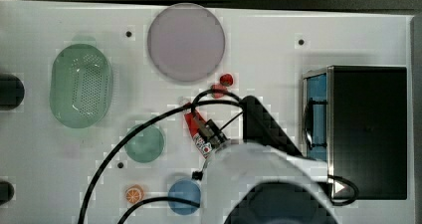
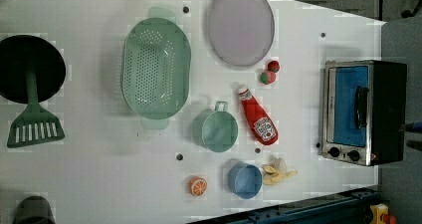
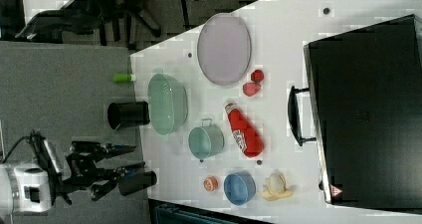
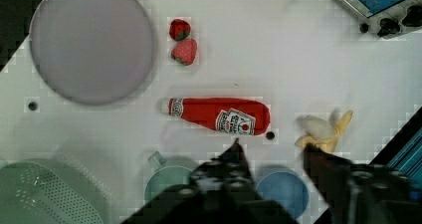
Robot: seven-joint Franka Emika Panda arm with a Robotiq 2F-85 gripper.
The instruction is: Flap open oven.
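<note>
Overview of the workspace at an early stage of the door-opening task. The black boxy toaster oven with silver front frame and blue-tinted glass door stands at the left view's right edge of the white table; its door lies flush in the frame, with the dark bar handle across the glass and two small black knobs beside it, so the door reads as fully shut. In the right view the robot's black two-fingered gripper hangs off the table's edge, well apart from the oven, its fingers spread with a clear gap and nothing between them. In the wrist view the fingers frame a red soft ketchup bottle, a peeled toy banana, two toy strawberries and a round lilac plate. A green perforated colander, a teal cup, a blue cup and an orange slice occupy the middle of the table. Judged progress: nothing is done yet; the approach to the handle, the grasp and the downward swing of the door all remain.
</note>
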